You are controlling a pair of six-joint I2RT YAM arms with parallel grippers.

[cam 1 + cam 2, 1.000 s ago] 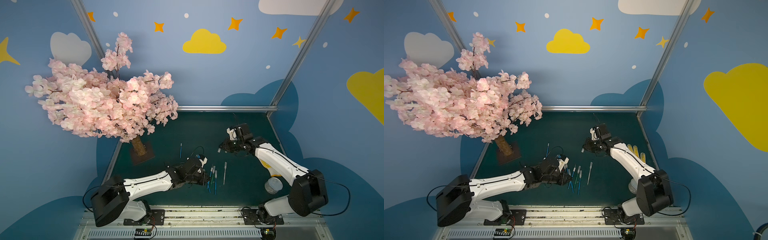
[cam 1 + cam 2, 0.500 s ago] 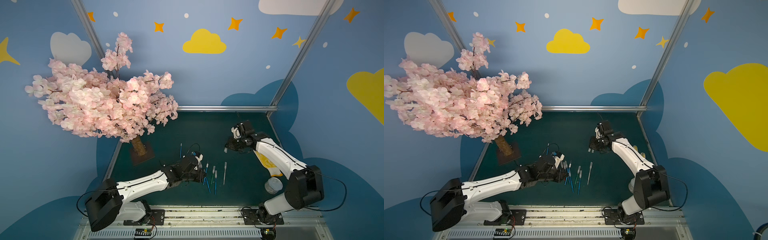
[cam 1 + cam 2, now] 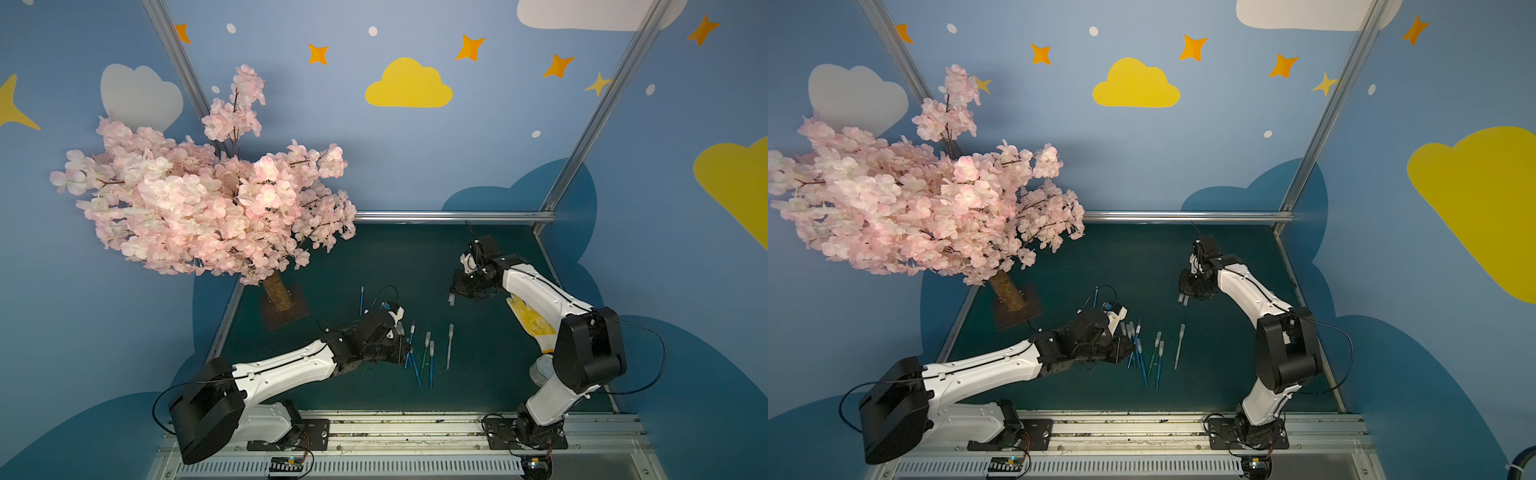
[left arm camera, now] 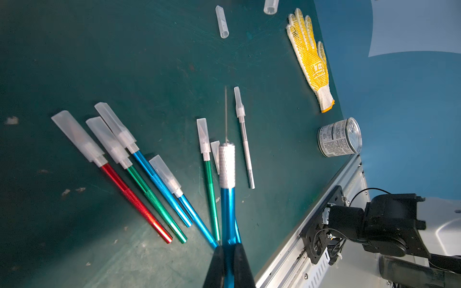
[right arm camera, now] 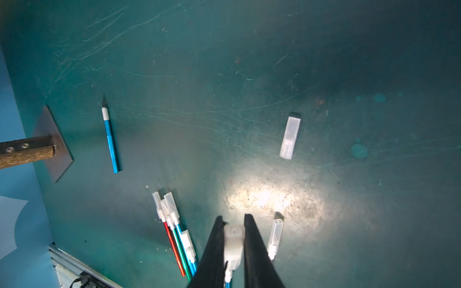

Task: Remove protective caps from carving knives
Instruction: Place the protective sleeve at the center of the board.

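Observation:
My left gripper [image 4: 228, 250] is shut on the handle of a blue carving knife [image 4: 227, 204] whose thin blade is bare. It hovers over a row of capped carving knives [image 4: 159, 184] with red, green and blue handles; both top views show that gripper [image 3: 405, 350] [image 3: 1128, 351] at the row's left end. My right gripper [image 5: 233, 219] is shut on a whitish protective cap [image 5: 233, 240], held over the mat further back right [image 3: 455, 291] [image 3: 1185, 296]. A loose cap [image 5: 290, 138] lies beyond it. A capped whitish knife [image 3: 449, 349] lies right of the row.
A bare blue knife [image 3: 362, 300] lies near the base plate [image 3: 291, 318] of the blossom tree [image 3: 199, 208]. A yellow dotted glove [image 4: 311, 62] and a tin can [image 4: 340, 138] sit at the mat's right edge, under the right arm. A metal rail [image 3: 395, 424] runs along the front.
The right gripper, still holding the cap, has drifted slightly to the right and its elbow has swung back. The left gripper with the blue knife has eased slightly left.

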